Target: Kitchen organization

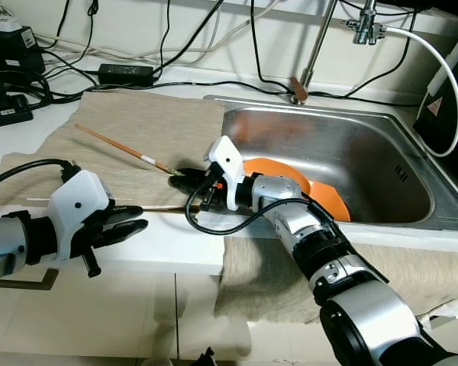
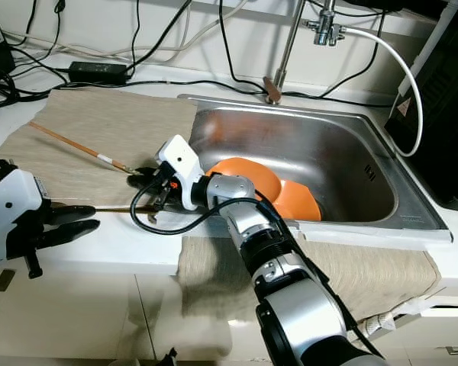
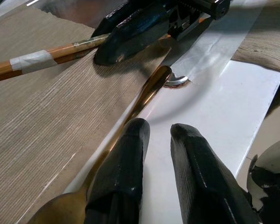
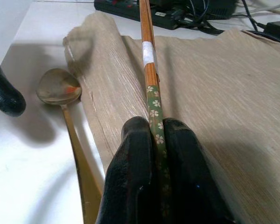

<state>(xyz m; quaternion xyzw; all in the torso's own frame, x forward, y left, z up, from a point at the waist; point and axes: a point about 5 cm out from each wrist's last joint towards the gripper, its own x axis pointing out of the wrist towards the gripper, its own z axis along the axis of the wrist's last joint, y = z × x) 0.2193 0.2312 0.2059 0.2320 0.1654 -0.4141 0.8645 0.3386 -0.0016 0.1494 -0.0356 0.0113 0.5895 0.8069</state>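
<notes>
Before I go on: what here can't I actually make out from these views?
- Chopsticks: one or a pair, too thin in the eye views; the right tool covers the green end in the right wrist view.
- Orange dish in the sink: near part behind the right arm.
- Spoon: handle runs under the left tool in the left wrist view.

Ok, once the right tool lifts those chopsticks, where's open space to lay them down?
The beige cloth is bare between the chopsticks and the cables behind it. The sink floor beyond the orange plates is bare too. It is crowded at the counter's front edge: right tool, left tool and the gold spoon sit close together.
</notes>
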